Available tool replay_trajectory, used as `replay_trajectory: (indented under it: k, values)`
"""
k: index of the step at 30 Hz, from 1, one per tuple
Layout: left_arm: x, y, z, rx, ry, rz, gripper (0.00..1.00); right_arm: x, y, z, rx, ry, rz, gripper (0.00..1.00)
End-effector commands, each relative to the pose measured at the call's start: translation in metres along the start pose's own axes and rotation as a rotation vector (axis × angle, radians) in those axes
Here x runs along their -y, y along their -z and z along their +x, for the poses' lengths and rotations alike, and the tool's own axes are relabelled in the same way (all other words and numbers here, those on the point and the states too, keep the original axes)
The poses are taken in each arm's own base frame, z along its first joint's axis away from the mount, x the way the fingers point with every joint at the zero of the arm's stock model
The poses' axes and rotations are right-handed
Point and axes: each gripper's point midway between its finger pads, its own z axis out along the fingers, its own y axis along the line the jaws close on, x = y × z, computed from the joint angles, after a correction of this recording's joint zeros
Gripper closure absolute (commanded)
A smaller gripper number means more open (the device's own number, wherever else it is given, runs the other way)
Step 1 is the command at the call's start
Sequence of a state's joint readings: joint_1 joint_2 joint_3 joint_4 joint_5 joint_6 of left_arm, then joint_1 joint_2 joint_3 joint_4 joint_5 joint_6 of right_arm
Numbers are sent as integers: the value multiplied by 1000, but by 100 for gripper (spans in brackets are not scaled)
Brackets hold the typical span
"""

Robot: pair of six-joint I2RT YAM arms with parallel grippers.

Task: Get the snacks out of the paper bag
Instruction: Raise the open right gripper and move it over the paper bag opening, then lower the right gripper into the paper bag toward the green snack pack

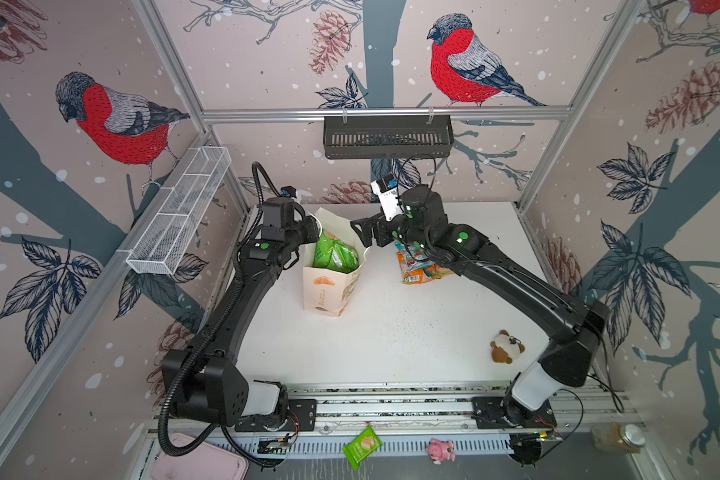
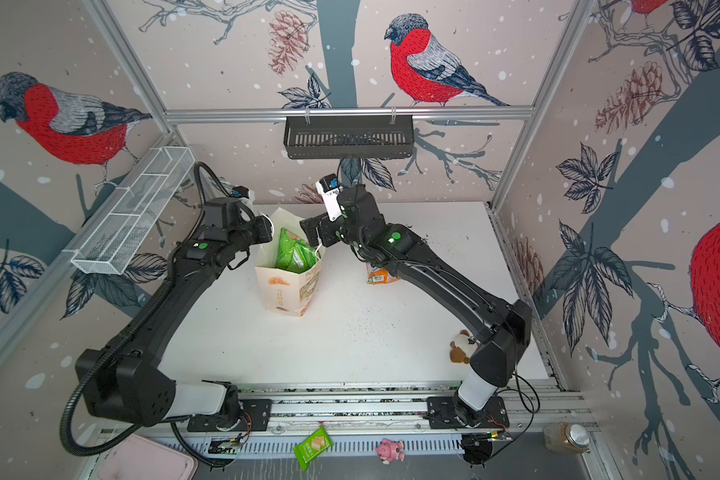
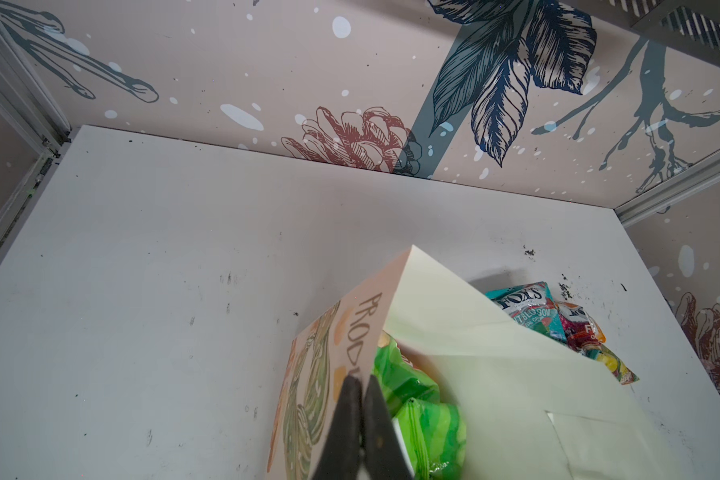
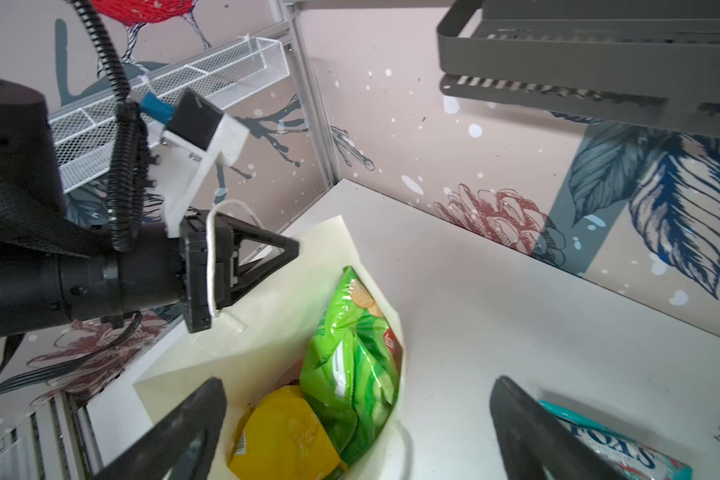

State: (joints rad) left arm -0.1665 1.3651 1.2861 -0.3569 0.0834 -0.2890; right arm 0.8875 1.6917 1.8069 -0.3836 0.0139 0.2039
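Note:
The cream paper bag (image 1: pixel 329 291) (image 2: pixel 285 291) stands upright at the back left of the white table (image 1: pixel 391 332), mouth open. Bright green snacks (image 1: pixel 335 253) (image 2: pixel 294 253) (image 3: pixel 412 386) fill it, and a yellow packet (image 4: pixel 283 432) lies beside the green ones (image 4: pixel 350 353). My left gripper (image 1: pixel 310 232) (image 3: pixel 360 380) (image 4: pixel 292 249) is shut on the bag's left rim, with a white cord handle (image 4: pixel 211 257) looped over it. My right gripper (image 1: pixel 360 232) (image 2: pixel 312 230) (image 4: pixel 358 382) hangs open over the bag's right rim, holding nothing. Teal and orange snacks (image 1: pixel 420 270) (image 2: pixel 381 276) (image 3: pixel 520 303) (image 4: pixel 616 449) lie on the table right of the bag.
A brown-and-white bear toy (image 1: pixel 506 347) sits at the front right of the table. Beyond the front rail lie a green wafer packet (image 1: pixel 361 446), a pink pig (image 1: pixel 441 451), a pink tray (image 1: pixel 200 461) and a jar (image 1: pixel 620 436). A black basket (image 1: pixel 387 137) and a white wire basket (image 1: pixel 179 216) hang on the walls.

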Motion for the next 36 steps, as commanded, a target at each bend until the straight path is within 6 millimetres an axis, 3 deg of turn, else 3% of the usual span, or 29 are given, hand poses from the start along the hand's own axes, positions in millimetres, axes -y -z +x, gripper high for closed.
replay_trajectory:
  k: [1, 9, 16, 24, 36]
  values:
    - [1, 7, -18, 68, -12, -3, 100, -10, -4, 6, -53, 116, 48, 0]
    - [1, 10, -20, 81, -15, -10, 100, -33, -30, 26, -152, 199, 60, 7]
    - [0, 14, -23, 96, -15, -16, 100, -35, -38, 43, -190, 179, 50, 12]
    - [0, 18, -26, 115, -15, -17, 100, -34, -50, 70, -238, 157, 43, 24]
    - [4, 23, -30, 132, -33, 7, 100, -36, -58, 96, -280, 110, 24, 29]
